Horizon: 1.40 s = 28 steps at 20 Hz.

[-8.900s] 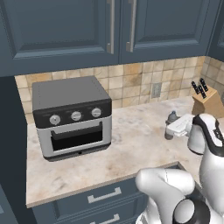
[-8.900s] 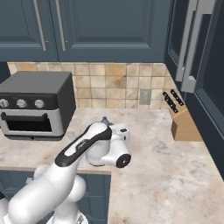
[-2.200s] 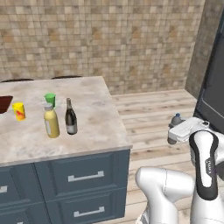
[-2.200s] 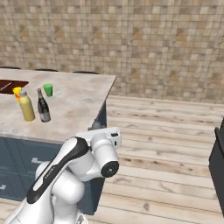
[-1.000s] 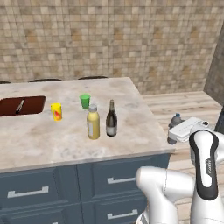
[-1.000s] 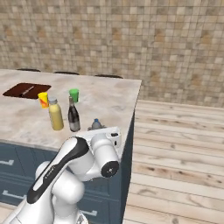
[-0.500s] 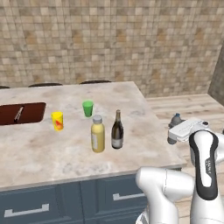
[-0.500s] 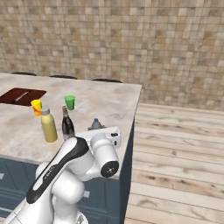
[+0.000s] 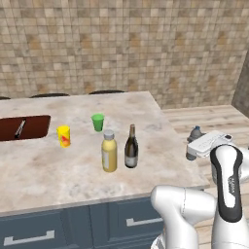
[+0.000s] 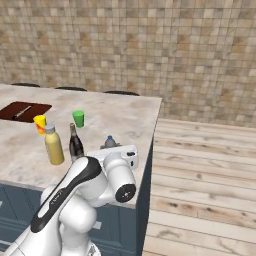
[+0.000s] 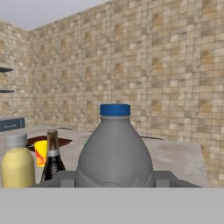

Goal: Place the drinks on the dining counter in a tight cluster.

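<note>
My gripper [image 11: 114, 180] is shut on the small grey-blue bottle [image 11: 114, 148] with a blue cap, held upright. From the left base view this bottle [image 9: 194, 138] hangs by the right end of the dining counter [image 9: 48, 170]; its cap [image 10: 109, 142] peeks over the hand in the right base view. The stout yellow bottle [image 9: 109, 153] and the dark wine bottle [image 9: 130, 148] stand side by side on the counter, left of the held one. From the right they appear as yellow bottle [image 10: 53, 146] and wine bottle [image 10: 75, 143].
A small yellow cup [image 9: 63, 136] and a small green cup [image 9: 97, 121] stand behind the two bottles. The brown cutting board [image 9: 24, 127] lies at the counter's far left. Wooden floor [image 10: 200, 170] runs right of the island, and a tiled wall rises behind it.
The whole picture has shifted: the base has driven along the island, so the counter and its bottles sit nearer and more central. The grey-blue bottle stays in my gripper.
</note>
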Motion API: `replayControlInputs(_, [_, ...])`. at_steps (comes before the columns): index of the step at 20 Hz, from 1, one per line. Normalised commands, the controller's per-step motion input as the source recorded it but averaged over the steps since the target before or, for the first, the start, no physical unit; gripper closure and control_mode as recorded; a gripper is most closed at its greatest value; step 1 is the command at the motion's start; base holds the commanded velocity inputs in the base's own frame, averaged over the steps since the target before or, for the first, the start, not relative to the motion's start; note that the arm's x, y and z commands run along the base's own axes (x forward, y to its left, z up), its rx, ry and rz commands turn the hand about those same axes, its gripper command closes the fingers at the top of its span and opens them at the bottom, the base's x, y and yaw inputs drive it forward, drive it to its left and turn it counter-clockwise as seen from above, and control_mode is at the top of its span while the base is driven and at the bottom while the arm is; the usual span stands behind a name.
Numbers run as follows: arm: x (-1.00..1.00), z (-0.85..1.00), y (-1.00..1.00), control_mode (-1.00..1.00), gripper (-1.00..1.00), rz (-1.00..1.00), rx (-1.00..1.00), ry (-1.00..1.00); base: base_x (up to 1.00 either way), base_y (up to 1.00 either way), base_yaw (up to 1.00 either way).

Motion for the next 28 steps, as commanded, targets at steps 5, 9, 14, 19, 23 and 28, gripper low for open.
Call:
replayControlInputs(5, [0.00,0.00,0.00,1.00,1.00,0.00,0.00,0.00,0.27,0.06,0.00])
replayControlInputs(9, [0.00,0.00,0.00,1.00,1.00,0.00,0.00,0.00,0.05,0.02,0.00])
replayControlInputs(14, [0.00,0.00,0.00,1.00,1.00,0.00,0.00,0.00,0.00,0.00,0.00])
replayControlInputs(19, [0.01,0.05,0.00,-1.00,1.00,0.05,0.01,0.07,-0.01,0.00,0.00])
replayControlInputs(23, [0.10,0.21,0.05,-1.00,1.00,0.17,0.00,0.28,0.00,0.00,0.00])
replayControlInputs(28, [0.01,0.15,0.10,-1.00,1.00,0.23,0.03,0.26,0.00,0.00,0.00])
